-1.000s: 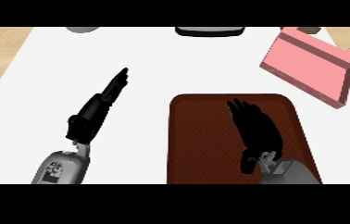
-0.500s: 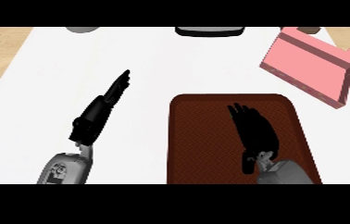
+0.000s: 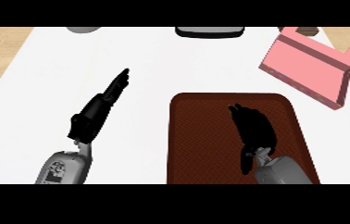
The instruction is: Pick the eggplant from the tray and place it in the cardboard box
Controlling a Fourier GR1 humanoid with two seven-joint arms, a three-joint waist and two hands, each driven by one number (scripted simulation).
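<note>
A dark brown tray (image 3: 198, 140) lies on the white counter at the lower right. My right hand (image 3: 254, 130) is over the tray's middle, fingers curling down and pointing away from me, so it is closing. No eggplant shows anywhere on the tray; whatever lies under the hand is hidden. The box (image 3: 308, 68) looks pink here and sits open at the upper right, beyond the tray's far right corner. My left hand (image 3: 96, 112) rests at the left on the bare counter, fingers straight and angled up to the right, holding nothing.
A grey rounded object (image 3: 83, 29) peeks in at the far left edge. A dark flat item with a light rim (image 3: 210, 31) sits at the far centre. Wooden surface (image 3: 12, 42) borders the counter on the left.
My right hand has stayed about in place over the tray while its fingers curl in. The left hand, tray and box have not moved.
</note>
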